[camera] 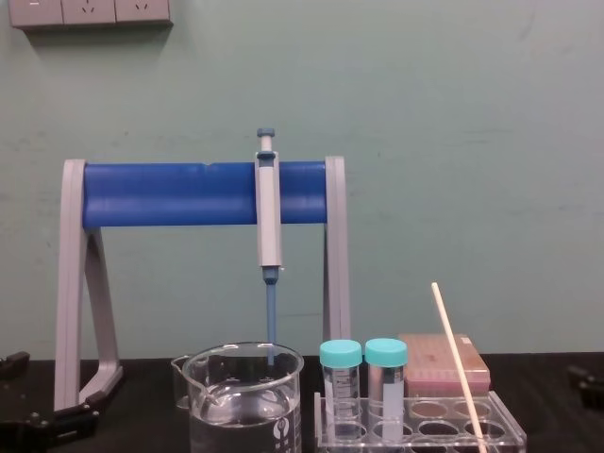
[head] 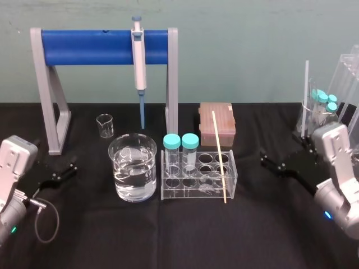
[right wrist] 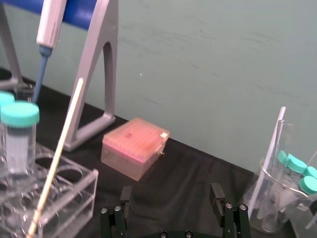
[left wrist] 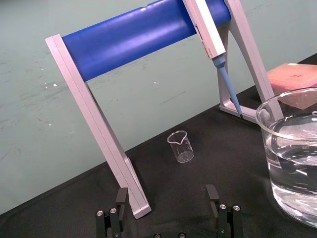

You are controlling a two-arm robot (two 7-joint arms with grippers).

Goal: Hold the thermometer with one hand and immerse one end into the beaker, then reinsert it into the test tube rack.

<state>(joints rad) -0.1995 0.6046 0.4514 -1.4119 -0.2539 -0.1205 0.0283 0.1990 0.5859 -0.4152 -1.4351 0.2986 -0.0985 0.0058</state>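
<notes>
Left arm [head: 15, 162]: low at the robot's left side, silver-white wrist bent, aimed inward toward the middle.
Left gripper [head: 70, 168]: black fingers [left wrist: 121, 197] spread wide apart, holding nothing.
Right arm [head: 336, 162]: low at the robot's right side, aimed inward.
Right gripper [head: 268, 162]: black fingers [right wrist: 216, 192] spread wide apart, holding nothing.

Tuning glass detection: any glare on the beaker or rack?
Head view: white highlights on the large beaker's rim and water; test tube rack edges glint faintly. Left wrist view: bright streaks across the beaker wall. Chest view: faint rim highlights.
</notes>
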